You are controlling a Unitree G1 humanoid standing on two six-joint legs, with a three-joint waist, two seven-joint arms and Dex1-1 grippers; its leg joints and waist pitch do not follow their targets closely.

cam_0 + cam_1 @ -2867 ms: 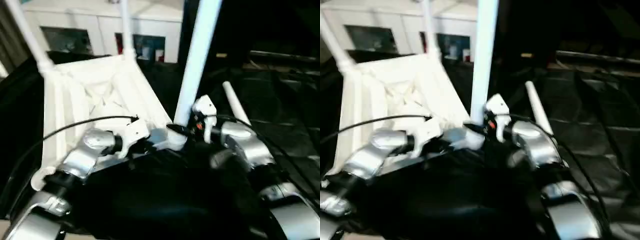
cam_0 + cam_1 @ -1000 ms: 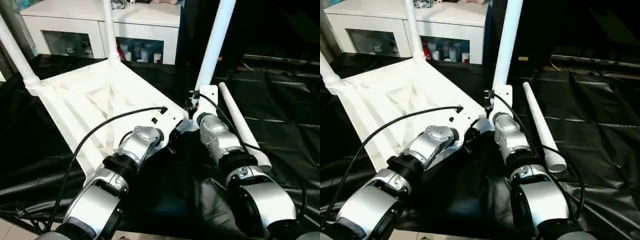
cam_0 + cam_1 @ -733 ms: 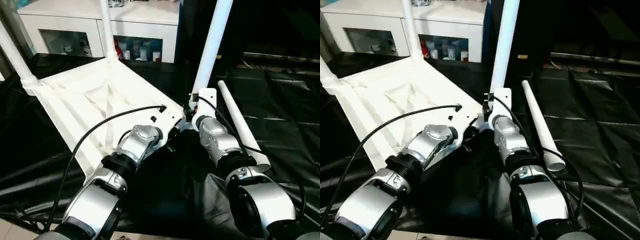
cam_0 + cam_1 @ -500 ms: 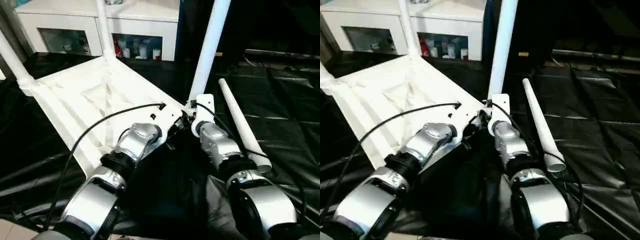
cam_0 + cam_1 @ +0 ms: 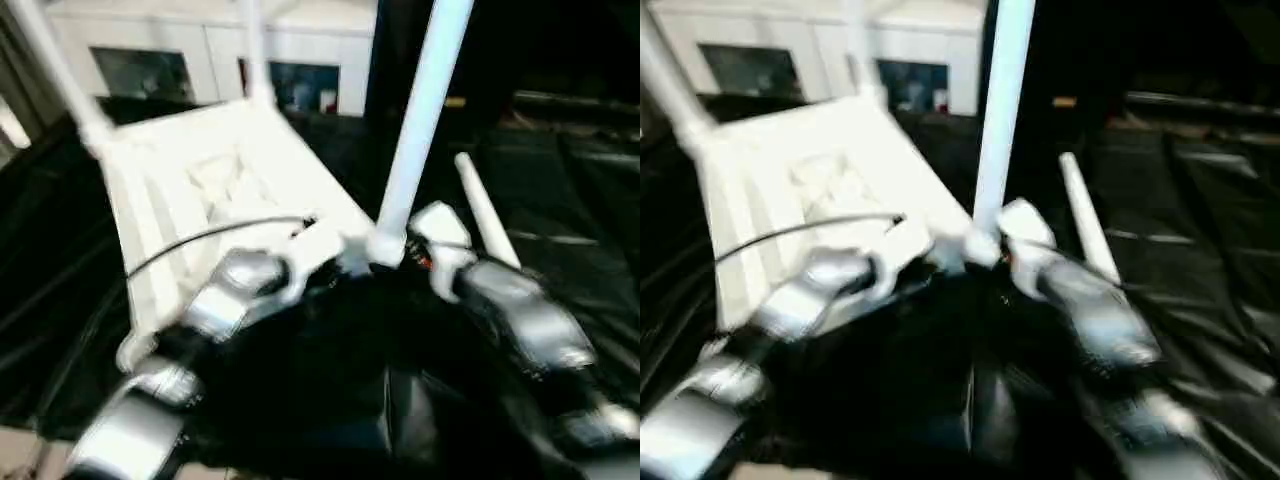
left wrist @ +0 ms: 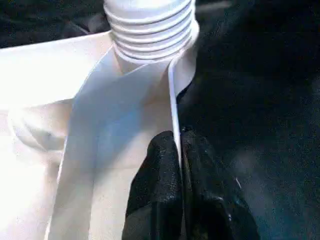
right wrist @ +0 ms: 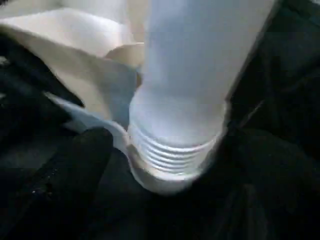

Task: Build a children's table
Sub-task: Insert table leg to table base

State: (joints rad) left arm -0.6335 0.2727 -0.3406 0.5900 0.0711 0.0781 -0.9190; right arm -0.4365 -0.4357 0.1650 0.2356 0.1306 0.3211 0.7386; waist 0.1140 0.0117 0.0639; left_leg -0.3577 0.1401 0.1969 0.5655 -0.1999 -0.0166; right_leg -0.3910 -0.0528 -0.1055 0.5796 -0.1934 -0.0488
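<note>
The children's table lies upside down on black cloth, its white ribbed top [image 5: 215,170] facing up. Three legs stand in corner sockets: one at the far left [image 5: 60,70], one at the back [image 5: 252,50] and one at the near right [image 5: 420,120]. Another leg [image 5: 485,225] lies loose on the cloth to the right. My left gripper [image 6: 180,137] is shut on the top's thin rim [image 6: 172,100], just below the near-right socket. My right gripper [image 7: 177,170] is open, with one black finger [image 7: 85,165] on each side of that leg's threaded base [image 7: 170,150].
A white cabinet [image 5: 200,45] with glass-fronted shelves stands behind the table top. Crinkled black cloth [image 5: 570,200] covers the surface on all sides. A black cable [image 5: 200,240] arcs over my left forearm [image 5: 225,295].
The head view has swung and tilted. My right forearm now reaches the leg's base from further right, and its fingers have spread apart. The left gripper keeps its hold on the rim.
</note>
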